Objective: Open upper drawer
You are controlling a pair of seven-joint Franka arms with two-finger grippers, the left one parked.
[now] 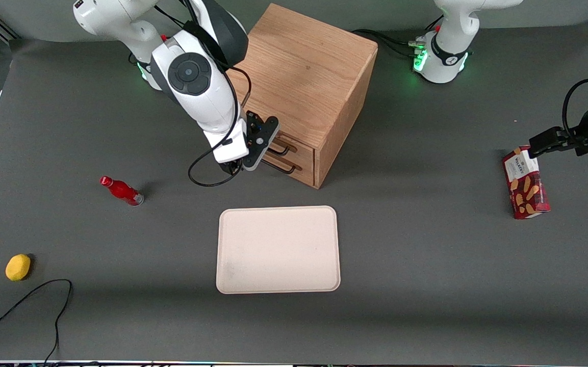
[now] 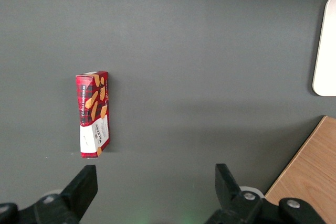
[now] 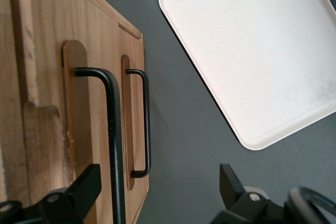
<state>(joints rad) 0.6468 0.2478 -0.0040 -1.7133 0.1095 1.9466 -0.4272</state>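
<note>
The oak cabinet (image 1: pixel 301 76) stands at the back of the table with its two drawers facing the front camera at a slant. The upper drawer (image 1: pixel 301 147) has a long black bar handle (image 3: pixel 113 140), and its front stands slightly out past the bottom drawer's front (image 3: pixel 135 77). The bottom drawer carries a like handle (image 3: pixel 146 124) just beneath. My right gripper (image 1: pixel 262 153) hangs in front of the drawers, open wide. In the right wrist view the gripper (image 3: pixel 157 187) straddles the upper handle, and the bar runs close to one finger (image 3: pixel 86 187) without being clamped.
A cream tray (image 1: pixel 278 250) lies on the table nearer the front camera than the cabinet. A red bottle (image 1: pixel 122 190) and a yellow ball (image 1: pixel 18 267) lie toward the working arm's end, beside a black cable (image 1: pixel 44 300). A red biscuit box (image 1: pixel 526 183) lies toward the parked arm's end.
</note>
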